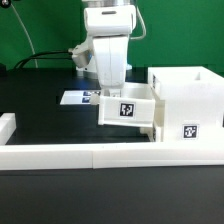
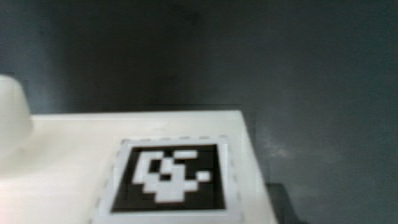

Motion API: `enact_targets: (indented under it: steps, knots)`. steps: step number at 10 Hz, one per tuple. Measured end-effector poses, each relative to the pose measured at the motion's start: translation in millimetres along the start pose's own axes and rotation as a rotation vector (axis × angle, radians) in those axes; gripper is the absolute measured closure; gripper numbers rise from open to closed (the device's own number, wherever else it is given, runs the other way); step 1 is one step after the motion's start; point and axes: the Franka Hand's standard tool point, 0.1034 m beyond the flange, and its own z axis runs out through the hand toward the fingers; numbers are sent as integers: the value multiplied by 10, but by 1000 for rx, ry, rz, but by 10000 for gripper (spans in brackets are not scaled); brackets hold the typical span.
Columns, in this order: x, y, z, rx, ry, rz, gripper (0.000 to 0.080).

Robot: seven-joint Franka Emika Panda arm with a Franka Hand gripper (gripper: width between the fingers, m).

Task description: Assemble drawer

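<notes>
A small white drawer box (image 1: 140, 97) with a black marker tag on its front is tilted and sits against the left side of the larger white drawer housing (image 1: 190, 100), which also bears a tag. My gripper (image 1: 108, 90) reaches down onto the box's left wall; its fingertips are hidden by the box, and it appears shut on that wall. In the wrist view the box's white panel (image 2: 89, 135) with its tag (image 2: 173, 178) fills most of the frame's lower half close up; no finger shows there.
The marker board (image 1: 78, 98) lies to the left of the gripper. A long white rail (image 1: 100, 155) runs along the table's front, with a raised white end (image 1: 8, 125) at the exterior view's left. The table (image 2: 267, 60) is black.
</notes>
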Motion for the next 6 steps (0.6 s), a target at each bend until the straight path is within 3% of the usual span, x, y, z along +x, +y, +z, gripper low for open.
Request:
enact_targets:
  steps: [1, 3, 6]
  knots:
    - [-1, -15, 10, 3, 0, -2, 757]
    - [10, -10, 22, -26, 4, -7, 757]
    - [1, -21, 30, -23, 3, -3, 757]
